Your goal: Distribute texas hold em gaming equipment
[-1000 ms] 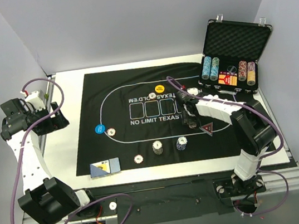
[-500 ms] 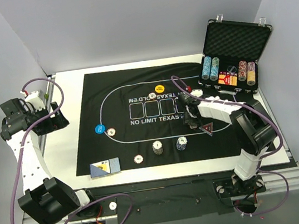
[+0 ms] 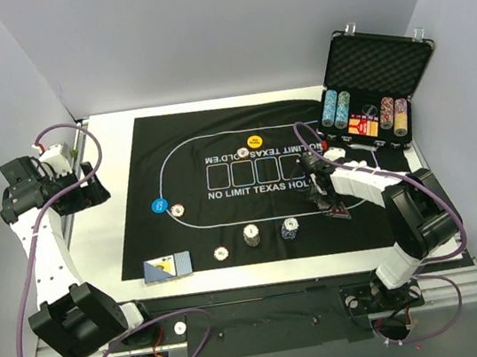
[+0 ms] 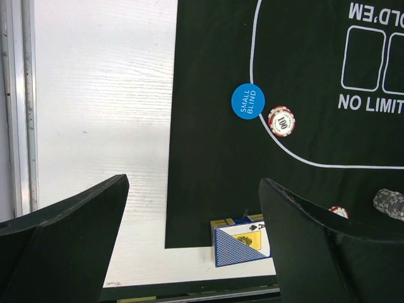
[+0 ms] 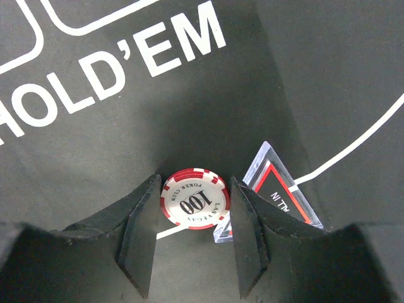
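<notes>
The right gripper [image 5: 194,184] has moved right across the mat [image 3: 213,128], next to the red triangle marker [image 5: 282,197]. Its fingers stand narrowly apart and appear to pinch a 100 chip [image 5: 192,203]. The open case [image 3: 378,57] holds four chip columns [image 3: 330,108]. On the mat lie one blue disc [image 3: 159,206], one yellow disc [image 3: 255,142], five loose chips [image 3: 177,210] or short stacks, and one card deck [image 3: 166,267] at its near corner. The left gripper [image 4: 194,183] gapes wide, holding nothing. From above, the marker is mostly hidden.

Right gripper [image 5: 192,205], chip [image 5: 193,204], apparently nearer marker [image 5: 284,192]
</notes>
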Motion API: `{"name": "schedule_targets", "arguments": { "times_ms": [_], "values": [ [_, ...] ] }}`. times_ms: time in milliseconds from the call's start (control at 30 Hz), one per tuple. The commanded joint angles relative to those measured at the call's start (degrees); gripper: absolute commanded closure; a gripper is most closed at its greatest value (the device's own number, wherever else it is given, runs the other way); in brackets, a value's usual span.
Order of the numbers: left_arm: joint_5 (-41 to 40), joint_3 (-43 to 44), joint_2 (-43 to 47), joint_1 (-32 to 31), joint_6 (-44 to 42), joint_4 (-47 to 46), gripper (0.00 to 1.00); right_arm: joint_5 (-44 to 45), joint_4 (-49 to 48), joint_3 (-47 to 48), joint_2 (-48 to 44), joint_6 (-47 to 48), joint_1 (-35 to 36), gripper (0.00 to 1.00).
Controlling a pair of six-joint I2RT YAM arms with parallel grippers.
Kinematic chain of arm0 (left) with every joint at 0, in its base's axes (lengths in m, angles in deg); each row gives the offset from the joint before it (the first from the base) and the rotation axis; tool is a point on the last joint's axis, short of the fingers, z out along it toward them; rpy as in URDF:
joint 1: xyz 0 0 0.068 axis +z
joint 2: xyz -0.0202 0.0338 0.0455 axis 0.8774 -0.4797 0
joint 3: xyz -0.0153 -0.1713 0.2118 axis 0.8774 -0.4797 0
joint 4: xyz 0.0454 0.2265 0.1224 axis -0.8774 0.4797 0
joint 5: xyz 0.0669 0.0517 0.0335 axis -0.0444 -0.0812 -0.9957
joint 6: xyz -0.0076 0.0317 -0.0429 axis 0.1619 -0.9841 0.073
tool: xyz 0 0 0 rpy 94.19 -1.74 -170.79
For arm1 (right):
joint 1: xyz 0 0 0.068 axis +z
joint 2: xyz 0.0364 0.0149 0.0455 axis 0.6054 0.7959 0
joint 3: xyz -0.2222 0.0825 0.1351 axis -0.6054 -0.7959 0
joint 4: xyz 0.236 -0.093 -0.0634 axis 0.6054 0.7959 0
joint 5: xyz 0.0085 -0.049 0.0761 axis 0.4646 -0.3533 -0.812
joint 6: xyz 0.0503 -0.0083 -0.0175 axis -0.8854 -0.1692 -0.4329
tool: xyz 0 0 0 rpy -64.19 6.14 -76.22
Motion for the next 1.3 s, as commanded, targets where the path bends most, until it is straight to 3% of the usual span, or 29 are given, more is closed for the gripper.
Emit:
{"name": "schedule_targets", "arguments": {
  "times_ms": [0, 400, 533, 667, 900, 1133, 1267],
  "values": [
    [1.26, 1.3, 0.45, 0.43, -0.61, -0.99, 0.04, 2.5, 4.71, -0.57, -0.73, -0.34, -0.39, 0.73],
    [1.26, 0.86, 1.07, 0.52, -0.79, -1.17, 0.04, 0.83, 2.33, 1.19, 1.29, 1.24, 1.02, 0.62],
    [1.7, 0.86, 0.9, 0.52, -0.87, -0.99, 0.04, -0.05, 3.56, 2.51, 0.24, 1.16, 1.54, 0.29],
    [1.61, 1.12, 0.98, 0.43, -0.96, -0.73, 0.04, 2.4, 6.98, 4.96, -2.75, 1.59, 3.47, 0.2],
    [1.61, 0.51, 0.98, 0.61, -1.23, -0.73, 0.04, 6.55, 11.03, 13.84, -9.7, 5.02, 12.6, 0.15],
    [1.35, 0.95, 0.63, 0.7, -0.87, -0.55, 0.04, -1.71, 14.11, 23.15, -3.65, 8.09, 22.97, 0.11],
    [1.43, 1.39, 0.02, 0.7, -0.26, -0.64, 0.04, -1.46, 16.48, 26.32, 1.27, 9.24, 29.83, 0.09]
  ]
}}
